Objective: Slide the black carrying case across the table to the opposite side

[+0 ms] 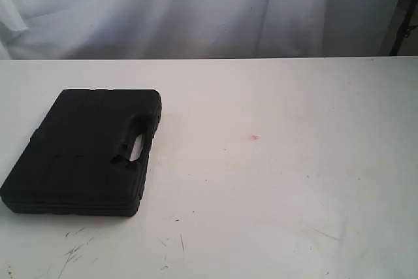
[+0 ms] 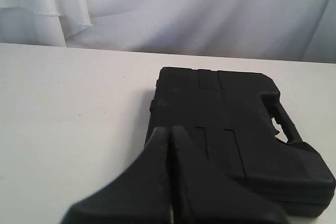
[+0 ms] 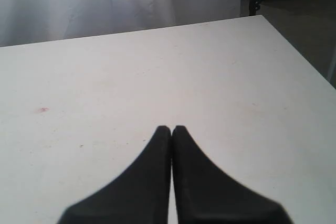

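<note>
The black case (image 1: 85, 151) lies flat on the left part of the white table (image 1: 274, 181), its handle slot (image 1: 136, 148) facing the middle. Neither gripper shows in the exterior view. In the left wrist view the case (image 2: 236, 135) fills the area beyond my left gripper (image 2: 170, 131), whose fingertips are pressed together with nothing between them, near the case's closer corner. My right gripper (image 3: 171, 129) is shut and empty over bare table (image 3: 220, 77), with no case in its view.
A small red speck (image 1: 254, 137) marks the table's middle, also visible as a red speck (image 3: 43, 109) in the right wrist view. Dark scuff marks (image 1: 75, 249) lie near the front edge. A white curtain (image 1: 196, 4) hangs behind the table.
</note>
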Controlling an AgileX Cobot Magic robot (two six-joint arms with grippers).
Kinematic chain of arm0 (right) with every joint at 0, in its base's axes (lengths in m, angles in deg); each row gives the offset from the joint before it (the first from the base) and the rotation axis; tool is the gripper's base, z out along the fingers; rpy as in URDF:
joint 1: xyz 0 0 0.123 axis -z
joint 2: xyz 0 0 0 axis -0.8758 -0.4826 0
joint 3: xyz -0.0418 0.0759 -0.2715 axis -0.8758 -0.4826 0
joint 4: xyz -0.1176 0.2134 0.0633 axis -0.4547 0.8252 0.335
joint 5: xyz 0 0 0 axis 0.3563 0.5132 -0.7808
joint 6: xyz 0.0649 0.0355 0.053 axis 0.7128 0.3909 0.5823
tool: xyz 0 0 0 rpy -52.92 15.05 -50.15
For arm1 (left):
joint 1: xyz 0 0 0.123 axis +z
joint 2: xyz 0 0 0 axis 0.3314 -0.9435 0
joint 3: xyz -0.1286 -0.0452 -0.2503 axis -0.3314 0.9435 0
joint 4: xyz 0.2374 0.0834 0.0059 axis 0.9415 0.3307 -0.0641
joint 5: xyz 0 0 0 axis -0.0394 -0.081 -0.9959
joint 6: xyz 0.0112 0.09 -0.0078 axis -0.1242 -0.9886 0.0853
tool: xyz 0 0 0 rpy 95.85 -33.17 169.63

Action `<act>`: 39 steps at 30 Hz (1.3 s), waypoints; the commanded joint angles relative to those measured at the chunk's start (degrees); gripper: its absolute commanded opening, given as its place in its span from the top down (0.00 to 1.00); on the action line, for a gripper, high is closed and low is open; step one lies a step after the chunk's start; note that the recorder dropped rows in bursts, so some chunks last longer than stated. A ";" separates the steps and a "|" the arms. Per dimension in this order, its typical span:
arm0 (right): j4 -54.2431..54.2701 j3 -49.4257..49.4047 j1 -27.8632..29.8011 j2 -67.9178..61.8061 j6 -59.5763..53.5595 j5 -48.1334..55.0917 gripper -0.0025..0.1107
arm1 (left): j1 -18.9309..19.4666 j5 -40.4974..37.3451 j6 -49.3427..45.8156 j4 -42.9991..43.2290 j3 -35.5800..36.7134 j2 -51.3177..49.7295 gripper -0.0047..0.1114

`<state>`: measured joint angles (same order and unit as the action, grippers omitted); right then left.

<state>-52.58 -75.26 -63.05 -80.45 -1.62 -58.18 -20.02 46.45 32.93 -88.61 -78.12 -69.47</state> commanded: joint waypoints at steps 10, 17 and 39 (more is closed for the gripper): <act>0.50 -0.08 0.18 0.36 -0.03 -0.87 0.98 | -0.30 17.32 -0.07 -0.41 0.23 0.26 0.96; 0.50 -0.08 0.18 0.36 -0.03 -0.87 0.98 | -0.30 22.02 -0.07 -0.41 0.23 0.26 0.96; 0.50 -0.08 0.18 0.36 -0.03 -0.87 0.98 | -0.30 18.11 1.63 -1.89 -13.77 -3.14 0.96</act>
<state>-52.58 -75.26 -63.05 -80.45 -1.62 -58.29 -20.02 66.60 34.14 -90.20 -87.81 -69.83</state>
